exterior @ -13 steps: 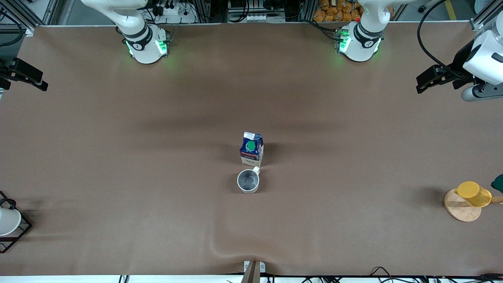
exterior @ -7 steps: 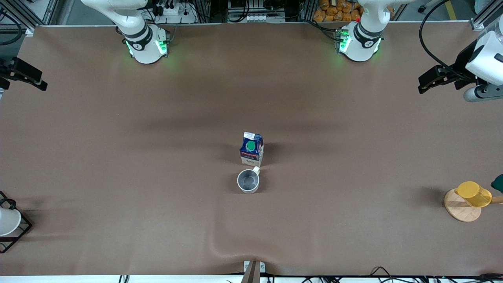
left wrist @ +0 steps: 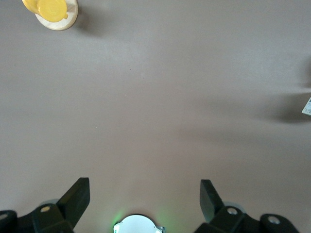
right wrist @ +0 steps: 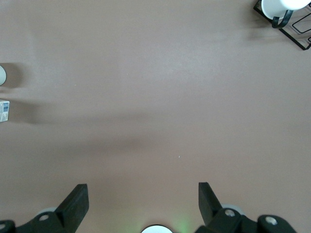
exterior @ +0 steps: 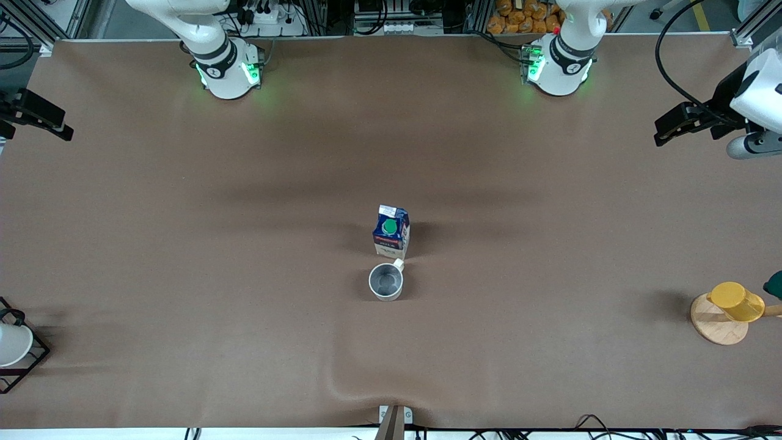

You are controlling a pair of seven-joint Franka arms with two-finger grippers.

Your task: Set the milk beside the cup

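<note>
So the milk carton [exterior: 391, 231] is standing upright mid-table, green cap on top, with the cream-white mug [exterior: 386, 282] just beside it on the side nearer the front camera. The mug's little handle points at the carton and looks like it's about touching its base, can't quite tell.

Both arms are way out of it. The left gripper [exterior: 677, 123] is hanging high over the left arm's end of the table, well apart from the carton, fingers [left wrist: 77, 200] spread wide with nothing between them. In its wrist view only a sliver of the carton pokes in at the edge, and the yellow cup [left wrist: 45, 8] on its round wooden coaster [left wrist: 67, 18] sits in a corner.

The right gripper [exterior: 38, 114] is parked over the right arm's end, also spread wide and empty. Its wrist view catches the white cup [right wrist: 285, 6] in the black wire frame [right wrist: 300, 30], plus a bit of the carton and mug at the edge.
</note>
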